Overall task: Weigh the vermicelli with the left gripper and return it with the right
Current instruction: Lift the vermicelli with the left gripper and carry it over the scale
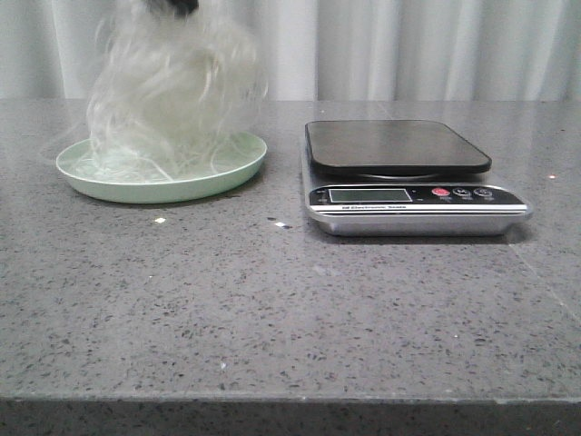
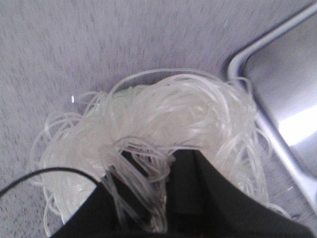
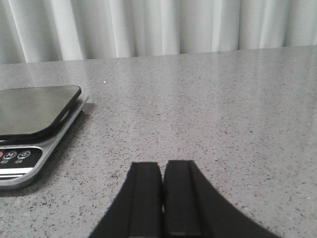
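Observation:
The vermicelli [image 1: 168, 91] is a fluffy whitish tangle, blurred, lifted above the pale green plate [image 1: 231, 168] with its lower strands still trailing onto it. My left gripper [image 1: 177, 7] shows only as a dark tip at the top edge of the front view. In the left wrist view it [image 2: 161, 163] is shut on a bunch of the vermicelli [image 2: 163, 114], which hangs below the fingers. The scale [image 1: 399, 145] with its dark platform stands to the right of the plate, empty. My right gripper [image 3: 162, 171] is shut and empty, low over the table right of the scale [image 3: 34, 109].
The scale's display and buttons [image 1: 413, 194] face the front. Two small white crumbs [image 1: 160, 220] lie on the grey speckled table in front of the plate. A curtain [image 1: 408, 45] hangs behind the table's back edge.

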You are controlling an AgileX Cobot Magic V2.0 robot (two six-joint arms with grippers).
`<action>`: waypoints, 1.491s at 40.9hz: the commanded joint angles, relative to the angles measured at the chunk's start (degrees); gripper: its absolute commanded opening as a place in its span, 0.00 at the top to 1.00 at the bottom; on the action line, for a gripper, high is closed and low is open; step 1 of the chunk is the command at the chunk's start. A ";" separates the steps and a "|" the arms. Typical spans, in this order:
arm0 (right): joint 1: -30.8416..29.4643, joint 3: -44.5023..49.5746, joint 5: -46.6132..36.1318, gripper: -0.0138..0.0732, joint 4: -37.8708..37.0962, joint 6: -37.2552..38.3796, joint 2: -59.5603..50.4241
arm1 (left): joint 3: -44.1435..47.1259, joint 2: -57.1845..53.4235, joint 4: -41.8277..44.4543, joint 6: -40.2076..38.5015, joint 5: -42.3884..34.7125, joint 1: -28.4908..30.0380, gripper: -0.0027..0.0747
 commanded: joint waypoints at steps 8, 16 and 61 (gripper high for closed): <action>0.06 -0.45 -4.75 0.67 -0.87 -0.21 -0.99 | -14.08 -4.28 -4.53 -0.50 -0.22 -3.57 0.78; 0.06 -0.45 -4.75 0.67 -0.87 -0.21 -0.99 | -19.06 -4.28 -4.53 -0.50 -2.17 -9.22 0.78; 0.06 -0.45 -4.75 0.67 -0.87 -0.21 -0.99 | -19.18 14.22 -3.89 -0.50 -0.24 -19.12 0.78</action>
